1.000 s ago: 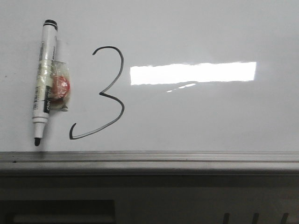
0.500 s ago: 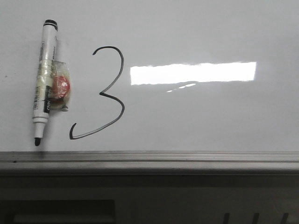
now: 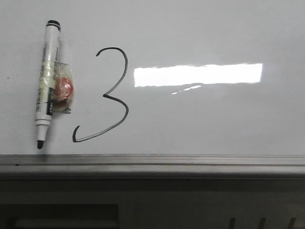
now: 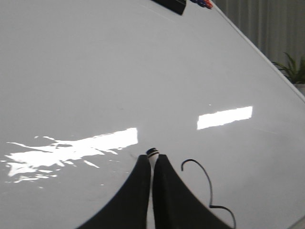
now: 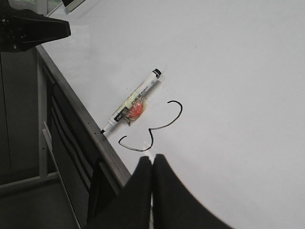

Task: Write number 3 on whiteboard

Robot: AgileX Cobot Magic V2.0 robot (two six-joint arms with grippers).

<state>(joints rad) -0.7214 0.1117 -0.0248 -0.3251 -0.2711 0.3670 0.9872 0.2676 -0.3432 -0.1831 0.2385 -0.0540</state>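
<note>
The whiteboard (image 3: 205, 119) is glossy white and lies flat. The number 3 (image 3: 127, 110) is drawn on it in thin black line, and also shows in the right wrist view (image 5: 151, 131). A white marker (image 3: 47, 71) with a taped-on red lump (image 3: 62, 88) lies left of the 3, tip toward the rail, with nothing holding it. My left gripper (image 4: 152, 160) is shut and empty above the board; the marker's end cap (image 4: 151, 152) shows just past its tips. My right gripper (image 5: 153, 160) is shut and empty, well away from the 3.
The grey metal rail (image 3: 190, 160) runs along the board's near edge, with a dark frame below it. A bright rectangular light reflection (image 3: 198, 75) lies right of the 3. A dark eraser-like object (image 4: 171, 5) sits at the board's far edge.
The whole front view has shifted a few pixels. The marker and the 3 keep the same places relative to each other.
</note>
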